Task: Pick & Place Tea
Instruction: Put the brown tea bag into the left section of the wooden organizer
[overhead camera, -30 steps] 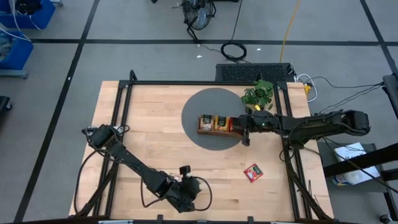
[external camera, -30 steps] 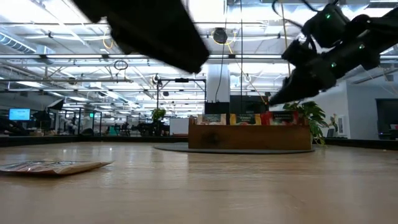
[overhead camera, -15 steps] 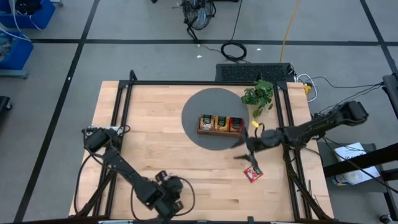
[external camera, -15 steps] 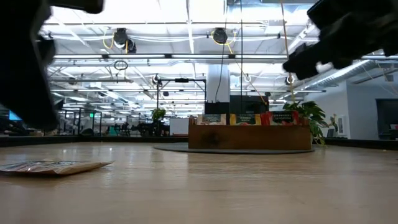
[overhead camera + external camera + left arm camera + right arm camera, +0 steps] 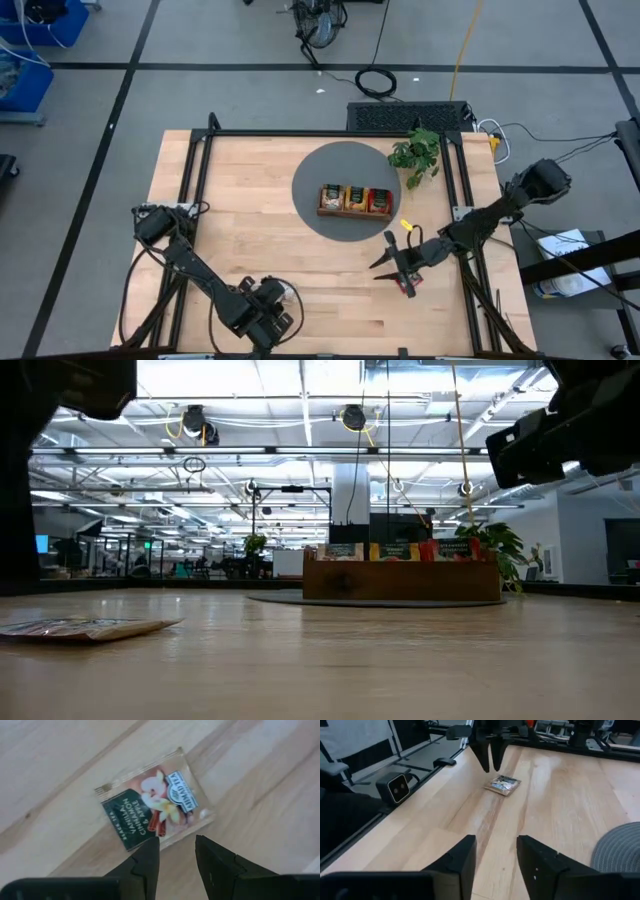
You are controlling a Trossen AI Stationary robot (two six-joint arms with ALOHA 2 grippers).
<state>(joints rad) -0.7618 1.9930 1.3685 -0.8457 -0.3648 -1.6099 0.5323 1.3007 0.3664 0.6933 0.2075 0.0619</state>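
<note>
- The wooden tray (image 5: 355,200) sits on a round grey mat (image 5: 340,165) toward the far middle of the tabletop (image 5: 240,220).
- From above, the tray shows three compartments in a row, each holding upright tea packets (image 5: 355,196): dark-labelled ones in the left and middle compartments, red ones in the right compartment.
- In the low view the same tray (image 5: 400,582) stands with the packet tops (image 5: 395,550) poking above its rim, the red ones at the right end, beside a green plant (image 5: 495,545).
- One red packet (image 5: 405,283) lies flat on the bare wood, well apart from the tray, toward the near right side.
- The right tool (image 5: 392,264) hangs just beside that red packet; its own wrist view shows its two fingers (image 5: 457,860) standing apart with nothing between them.
- A beige packet (image 5: 152,812) labelled vanilla, cinnamon and apple lies flat on the wood near the front edge, outside any container.
- The left tool (image 5: 176,855) hovers directly over this beige packet, fingers (image 5: 215,862) a little apart and gripping nothing.
- The right wrist view also shows the left tool (image 5: 490,750) pointing down above the beige packet (image 5: 503,784).
</note>
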